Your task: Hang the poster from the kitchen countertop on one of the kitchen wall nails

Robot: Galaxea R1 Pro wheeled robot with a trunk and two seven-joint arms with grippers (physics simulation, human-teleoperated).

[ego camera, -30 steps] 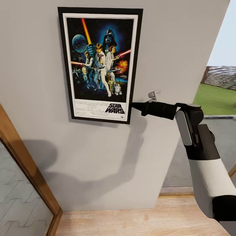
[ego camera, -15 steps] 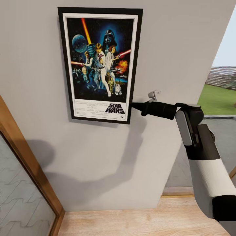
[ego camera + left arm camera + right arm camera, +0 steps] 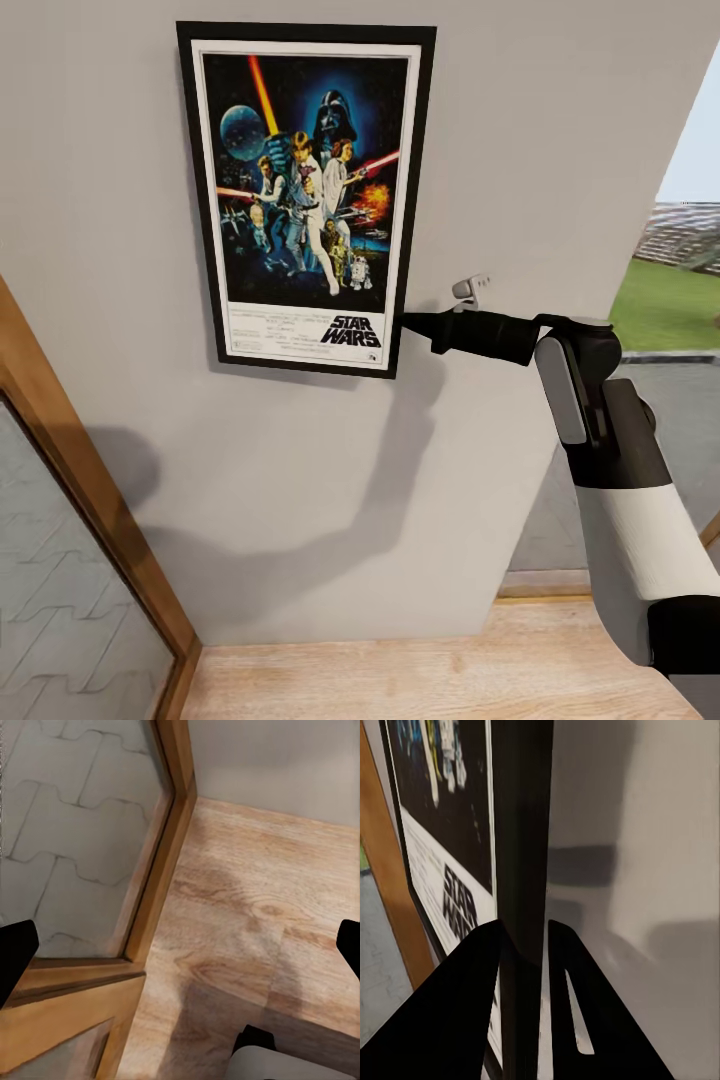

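Observation:
The poster (image 3: 305,195), a black-framed Star Wars print, is held upright just in front of the pale grey wall (image 3: 300,480). My right gripper (image 3: 402,322) reaches in from the right and is shut on the frame's right edge, level with the lettering. The right wrist view looks along that black frame edge (image 3: 521,832), pinched between the two dark fingers (image 3: 472,975), with the wall close behind. Any wall nail is hidden. My left gripper (image 3: 180,949) hangs open over the wood floor (image 3: 247,907), its jaws far apart and holding nothing.
A wooden door frame with glass (image 3: 95,500) slants along the left, with paving behind it. The wall ends at the right (image 3: 650,200), opening onto grass (image 3: 665,305). Plank floor (image 3: 450,670) runs below. My right forearm (image 3: 620,480) rises at the right.
The door frame and the wall's right edge have slid a little to the right in the picture, while the poster and right arm keep their place; the view has moved. The grip is unchanged.

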